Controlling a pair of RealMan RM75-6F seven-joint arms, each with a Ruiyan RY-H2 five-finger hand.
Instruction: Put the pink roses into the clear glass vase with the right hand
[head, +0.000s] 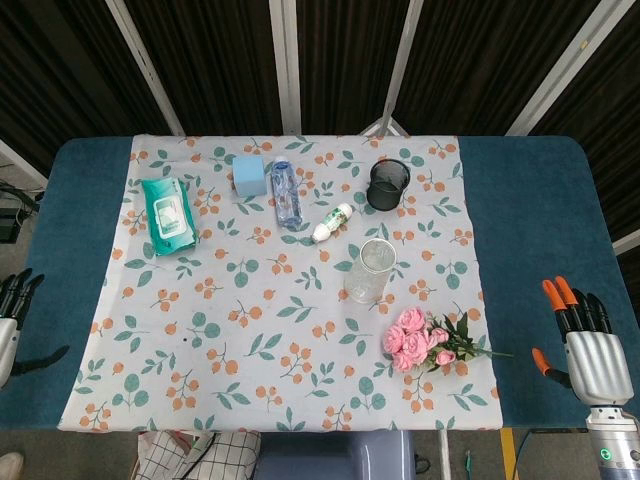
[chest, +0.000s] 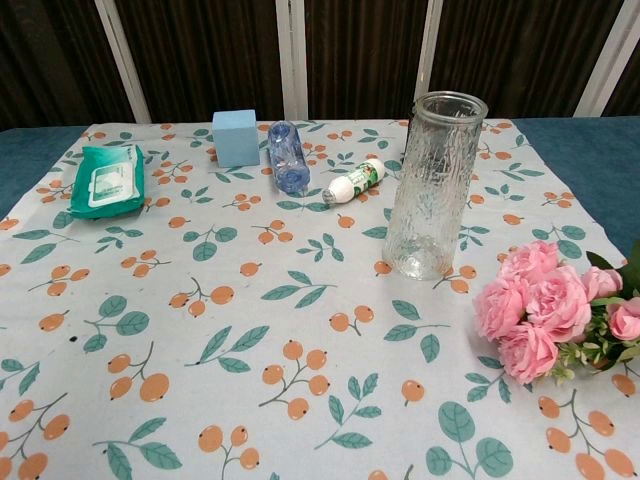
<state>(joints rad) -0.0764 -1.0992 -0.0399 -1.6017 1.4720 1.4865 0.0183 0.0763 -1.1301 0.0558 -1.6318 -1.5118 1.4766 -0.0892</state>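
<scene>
The bunch of pink roses (head: 420, 343) lay near the tall clear glass vase (head: 368, 270), well apart from the right hand (head: 592, 355), whose fingers (head: 562, 302) were spread, holding nothing.

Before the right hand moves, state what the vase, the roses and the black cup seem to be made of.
Vase: clear glass, textured wall; the cloth shows through it.
Pink roses: probably fabric or plastic; the petals look neat and matte, though real ones cannot be ruled out.
Black cup: looks like dark wire mesh; the wall seems see-through.
</scene>
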